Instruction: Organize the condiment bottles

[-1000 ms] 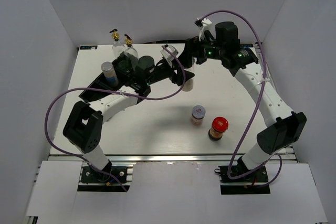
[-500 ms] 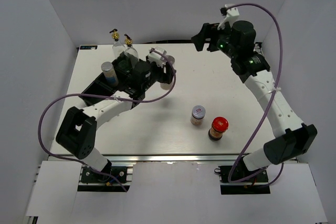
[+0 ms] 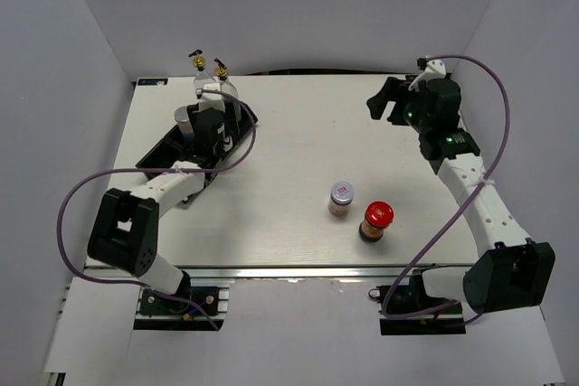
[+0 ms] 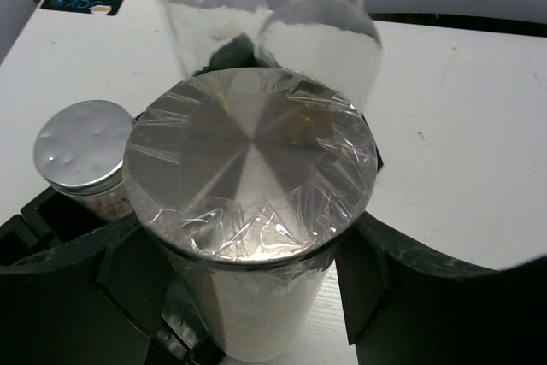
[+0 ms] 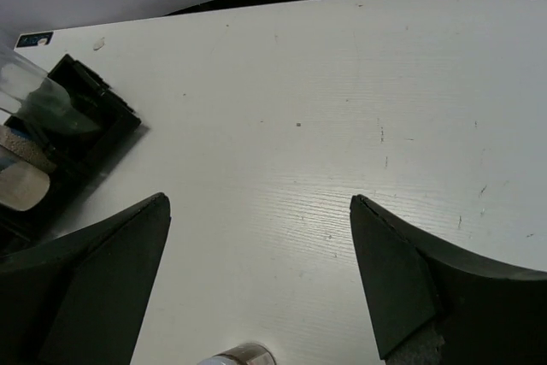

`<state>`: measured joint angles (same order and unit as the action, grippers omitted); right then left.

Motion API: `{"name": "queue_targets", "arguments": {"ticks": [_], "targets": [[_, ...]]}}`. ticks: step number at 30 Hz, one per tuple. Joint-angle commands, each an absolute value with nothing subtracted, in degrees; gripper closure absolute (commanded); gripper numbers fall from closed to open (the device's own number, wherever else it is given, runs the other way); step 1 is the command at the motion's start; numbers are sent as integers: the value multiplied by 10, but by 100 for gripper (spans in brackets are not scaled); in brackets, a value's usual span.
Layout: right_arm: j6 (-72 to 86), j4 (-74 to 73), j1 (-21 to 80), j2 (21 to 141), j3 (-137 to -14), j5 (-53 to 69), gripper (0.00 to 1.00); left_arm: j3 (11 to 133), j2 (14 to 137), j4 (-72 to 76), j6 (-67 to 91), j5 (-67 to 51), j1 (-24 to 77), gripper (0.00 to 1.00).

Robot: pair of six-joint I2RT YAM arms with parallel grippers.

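**Bottle count and orientation**

You have six bottles, all upright with long axes vertical. Two cruets (image 3: 199, 74) (image 3: 222, 79) stand spouts-up at the far end of the tray (image 3: 158, 155). One white shaker (image 4: 249, 160) is clamped cap-up in the left gripper (image 4: 248, 284) at the tray. One silver-lidded jar (image 4: 83, 147) sits just beside it. A second silver-lidded jar (image 3: 341, 198) and one red-lidded jar (image 3: 376, 221) stand near each other on the table (image 3: 298, 133). Your right gripper (image 5: 258, 203) is spread wide and holds nothing.

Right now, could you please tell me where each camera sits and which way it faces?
Top external: above and behind the arms, looking down on the table; both show.
Left wrist: on that arm, looks past the white shaker, held in the left gripper, to the cruets; both fingers show.
Right wrist: on that arm, looks across the table to the black tray; the open right gripper shows.
Shared: both wrist views catch the tray.
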<state>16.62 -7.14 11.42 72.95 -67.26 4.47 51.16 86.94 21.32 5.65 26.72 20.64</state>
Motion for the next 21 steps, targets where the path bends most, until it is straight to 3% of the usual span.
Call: {"name": "queue_targets", "arguments": {"ticks": [1, 21], "targets": [[177, -29, 96, 706, -666, 50, 11, 528, 867, 281, 54, 317, 190, 100], [142, -59, 54, 693, -641, 20, 11, 502, 966, 427, 79, 365, 144, 100]]}}
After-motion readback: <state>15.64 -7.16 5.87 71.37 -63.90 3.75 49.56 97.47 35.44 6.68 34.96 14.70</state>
